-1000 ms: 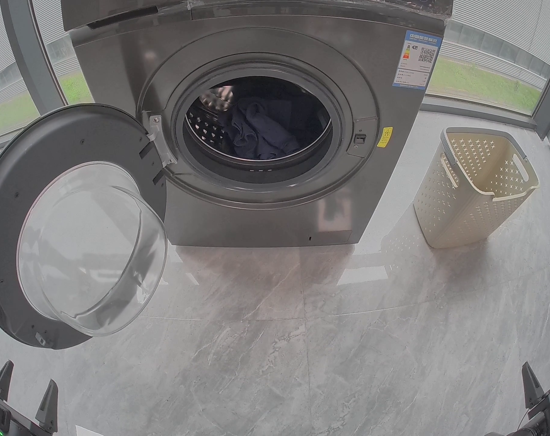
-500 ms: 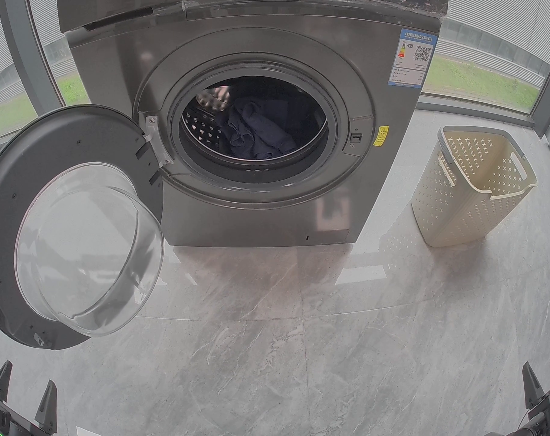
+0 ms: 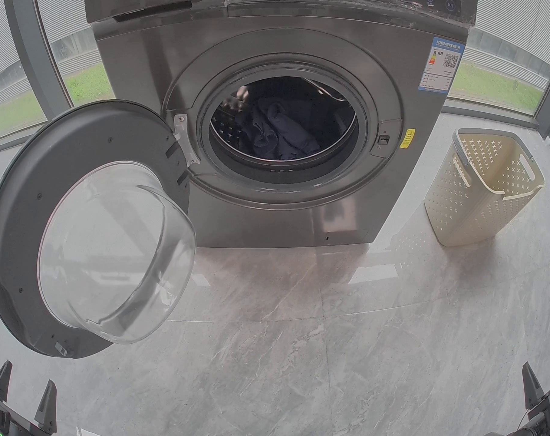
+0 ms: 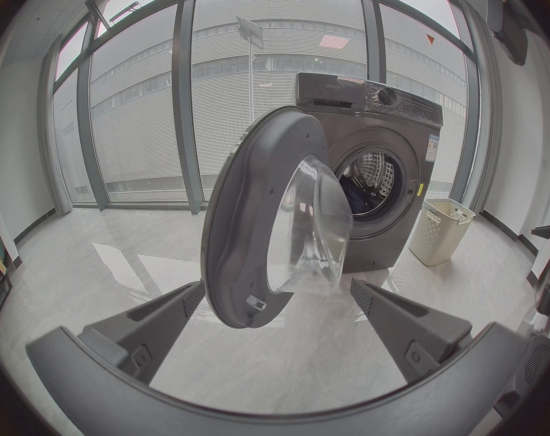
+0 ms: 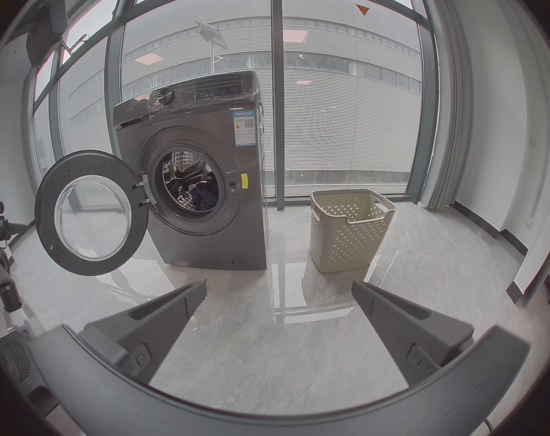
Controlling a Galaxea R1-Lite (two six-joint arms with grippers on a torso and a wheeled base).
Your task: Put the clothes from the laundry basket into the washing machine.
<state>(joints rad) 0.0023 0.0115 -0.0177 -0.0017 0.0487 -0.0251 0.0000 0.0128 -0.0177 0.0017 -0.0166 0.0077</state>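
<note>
Facing the washing machine [image 3: 347,225] at 12 o'clock, door [image 3: 26,213] swung open toward 10 o'clock nearer the left pincer [image 3: 28,375], laundry basket [image 3: 462,207] at 2 o'clock nearer the right pincer [image 3: 542,358]. Finding the dark clothes [image 3: 281,134] lying in the drum [image 3: 223,129], well apart from both released, empty pincers.
</note>
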